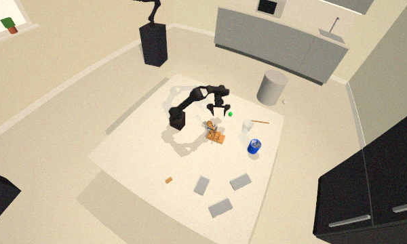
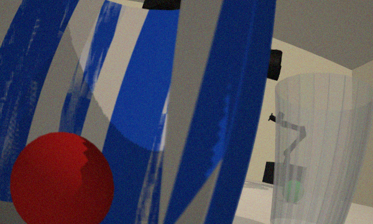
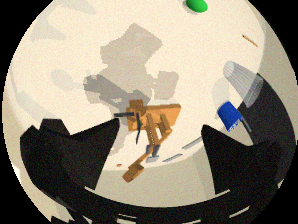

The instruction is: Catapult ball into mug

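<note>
The wooden catapult (image 1: 216,136) (image 3: 172,116) stands on the table in front of the arm, and its cup (image 1: 209,124) (image 3: 134,172) shows no ball. My gripper (image 1: 218,114) (image 3: 161,125) is wide open and empty, above the table just behind the catapult. The blue mug (image 1: 254,147) (image 3: 229,115) stands upright to the right of the catapult; in the exterior view the mug (image 2: 252,102) fills much of the view with blue and grey stripes. The red ball (image 2: 62,180) shows large against its lower left part. No red shows in the top view or the wrist view. Whether the ball is inside the mug I cannot tell for certain.
A green ball (image 1: 230,114) (image 3: 196,5) lies right of the gripper. A clear cup (image 1: 247,125) (image 2: 323,140) (image 3: 245,84) stands behind the mug, with a thin stick (image 1: 260,122) (image 3: 250,40) beyond. Grey slabs (image 1: 241,181) and a small orange block (image 1: 168,180) lie in front.
</note>
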{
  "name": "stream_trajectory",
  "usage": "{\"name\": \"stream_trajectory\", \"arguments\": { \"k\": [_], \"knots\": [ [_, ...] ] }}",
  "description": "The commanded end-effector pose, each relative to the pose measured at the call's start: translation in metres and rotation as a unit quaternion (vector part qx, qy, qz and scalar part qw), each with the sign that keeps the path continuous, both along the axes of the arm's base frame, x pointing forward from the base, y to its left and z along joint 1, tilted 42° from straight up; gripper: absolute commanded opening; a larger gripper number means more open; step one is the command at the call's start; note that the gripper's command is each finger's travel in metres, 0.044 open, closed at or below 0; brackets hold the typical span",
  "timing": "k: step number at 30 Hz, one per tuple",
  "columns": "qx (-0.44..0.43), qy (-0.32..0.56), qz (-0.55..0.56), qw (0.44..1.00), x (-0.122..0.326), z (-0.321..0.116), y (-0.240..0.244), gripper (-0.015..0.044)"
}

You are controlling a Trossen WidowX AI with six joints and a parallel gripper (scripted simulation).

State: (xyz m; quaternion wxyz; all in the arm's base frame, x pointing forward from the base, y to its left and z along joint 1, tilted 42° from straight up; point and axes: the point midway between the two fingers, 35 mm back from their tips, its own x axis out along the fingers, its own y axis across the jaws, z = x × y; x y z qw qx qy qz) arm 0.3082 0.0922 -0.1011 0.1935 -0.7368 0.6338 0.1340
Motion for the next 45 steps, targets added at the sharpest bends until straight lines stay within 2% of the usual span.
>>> {"name": "stream_trajectory", "arguments": {
  "k": [1, 12, 22, 33, 45],
  "knots": [
    [0.034, -0.043, -0.023, 0.998, 0.016, 0.003, 0.003, 0.044],
    [0.119, -0.18, -0.092, 0.972, 0.065, 0.019, 0.002, 0.044],
    [0.195, -0.311, -0.148, 0.918, 0.118, 0.043, -0.001, 0.044],
    [0.269, -0.448, -0.201, 0.829, 0.176, 0.084, -0.011, 0.044],
    [0.335, -0.581, -0.244, 0.7, 0.235, 0.146, -0.034, 0.044]
  ]
}}
